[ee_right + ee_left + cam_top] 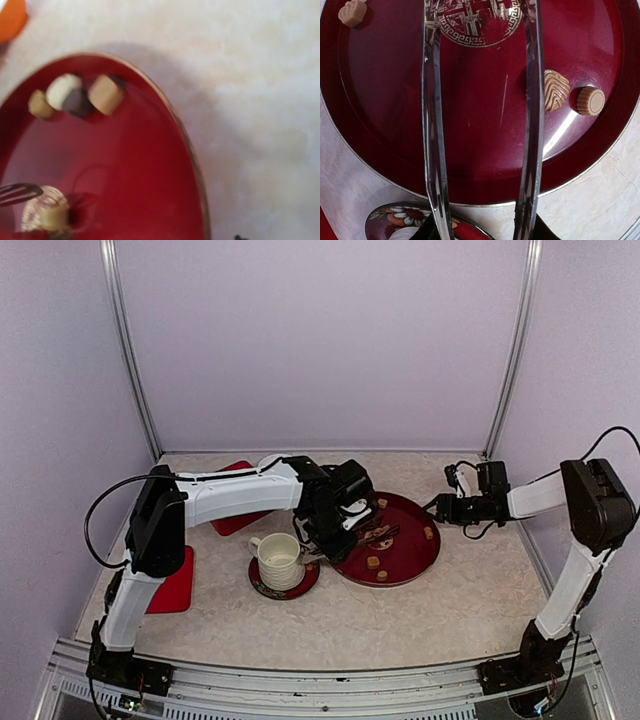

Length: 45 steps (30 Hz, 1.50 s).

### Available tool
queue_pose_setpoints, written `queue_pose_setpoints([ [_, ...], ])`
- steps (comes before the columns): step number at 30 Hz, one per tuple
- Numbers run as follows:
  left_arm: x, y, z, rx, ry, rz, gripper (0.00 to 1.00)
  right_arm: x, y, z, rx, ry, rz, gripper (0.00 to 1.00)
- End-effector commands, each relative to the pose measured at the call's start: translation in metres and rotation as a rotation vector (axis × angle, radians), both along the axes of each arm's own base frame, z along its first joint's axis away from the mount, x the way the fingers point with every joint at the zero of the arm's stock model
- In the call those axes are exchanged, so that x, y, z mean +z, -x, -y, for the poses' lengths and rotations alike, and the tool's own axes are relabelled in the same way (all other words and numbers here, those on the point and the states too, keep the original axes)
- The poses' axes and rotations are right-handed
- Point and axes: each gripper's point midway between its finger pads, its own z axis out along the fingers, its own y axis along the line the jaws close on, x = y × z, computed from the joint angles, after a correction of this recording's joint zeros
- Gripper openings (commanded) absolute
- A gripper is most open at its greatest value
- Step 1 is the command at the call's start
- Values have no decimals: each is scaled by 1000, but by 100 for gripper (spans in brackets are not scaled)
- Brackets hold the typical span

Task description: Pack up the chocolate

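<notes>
Though half under tongs (432,125), gold fret medallion (480,22) near chocolate (556,89)

No legible text, labels, numbers anywhere.

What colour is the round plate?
Dark red plate, gold emblem at centre; clearest in left wrist view.
</notes>
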Motion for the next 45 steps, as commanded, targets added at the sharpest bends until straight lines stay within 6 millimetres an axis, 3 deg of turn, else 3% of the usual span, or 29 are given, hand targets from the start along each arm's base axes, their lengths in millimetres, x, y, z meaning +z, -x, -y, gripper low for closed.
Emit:
queue_pose_setpoints([
  [1,-1,-3,8,-29,-11,21,39,-9,-4,-1,16,4,-15,61],
  [9,-11,-7,11,-27,-28,18,30,-14,0,-12,50,-20,-27,57],
  [15,-7,-12,9,-14,-38,41,22,-15,2,-18,71,-35,-30,56],
  [24,36,-27,11,25,39,126,13,-9,5,-28,94,-67,-19,52],
  [28,50,-36,2,68,87,122,13,-9,7,-32,103,-76,-23,51],
  [37,91,-64,-58,237,229,99,12,-5,8,-38,115,-88,-16,51],
  [45,94,-78,-169,461,262,67,13,0,7,-37,118,-82,-3,52],
])
